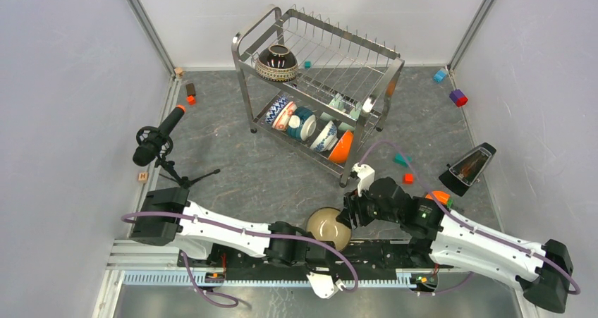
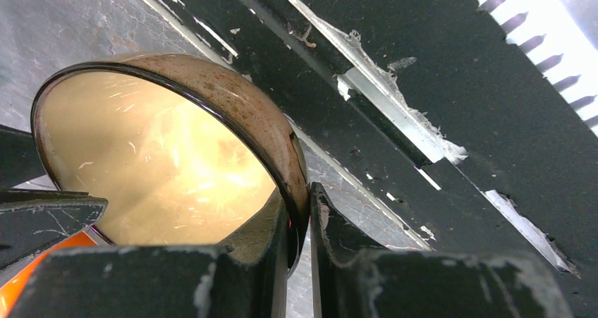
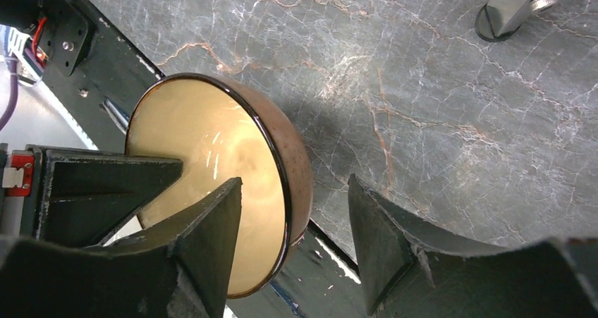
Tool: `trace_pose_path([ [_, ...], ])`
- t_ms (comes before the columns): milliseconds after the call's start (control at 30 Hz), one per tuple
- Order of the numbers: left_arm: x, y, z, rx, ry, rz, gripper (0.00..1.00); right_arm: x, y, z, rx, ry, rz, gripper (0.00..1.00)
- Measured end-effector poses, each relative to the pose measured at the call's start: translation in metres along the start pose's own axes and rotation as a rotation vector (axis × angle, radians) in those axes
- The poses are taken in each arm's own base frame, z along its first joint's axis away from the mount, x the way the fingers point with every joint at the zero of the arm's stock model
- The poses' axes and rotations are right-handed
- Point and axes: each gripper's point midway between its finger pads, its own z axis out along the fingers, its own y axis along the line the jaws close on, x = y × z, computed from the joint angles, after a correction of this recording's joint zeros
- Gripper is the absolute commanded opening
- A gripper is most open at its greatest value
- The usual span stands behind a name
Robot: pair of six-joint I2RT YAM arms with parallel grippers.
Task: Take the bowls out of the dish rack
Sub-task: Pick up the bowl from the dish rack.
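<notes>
The brown bowl, cream inside, is out of the dish rack and is held open side up, somewhat tilted, at the bottom centre of the top view, over the near strip of the table. The left gripper has it: the jaws are nearly closed, pinching the rim with 1 finger inside and 1 outside at the lower centre of the left wrist view. The right gripper stands partly open astride the same rim, 1 finger over the cream interior and the other outside the brown wall, with a clear gap on the outer side. I cannot tell whether the inner finger touches.

This looks like a hand-over between the 2 arms. The bowl is likely glazed ceramic: stiff, so it will not give under the pads, but slick and breakable if dropped on the stone-look table. Held by 1 spot on its lip, it probably wants to swing or slide, so the second grip should go deep over the rim, away from the first pinch, and be firm before the first lets go.

In the upper middle of the top view, 1 dark patterned bowl sits upside down on the rack's upper tier, and about 4 more bowls stand on edge in a row on the lower tier.
</notes>
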Motion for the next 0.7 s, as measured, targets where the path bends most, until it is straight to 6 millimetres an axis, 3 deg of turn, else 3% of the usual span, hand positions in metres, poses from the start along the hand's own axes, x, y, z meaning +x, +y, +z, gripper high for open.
trace_pose_path([
  [467,-0.010,0.002,-0.004,0.019,-0.044,-0.023,0.02,0.013,-0.008,0.010,0.070,0.040,-0.041,0.50],
  [700,-0.012,0.005,-0.006,0.016,-0.047,-0.026,0.02,0.027,-0.006,0.015,0.066,0.085,-0.067,0.33],
])
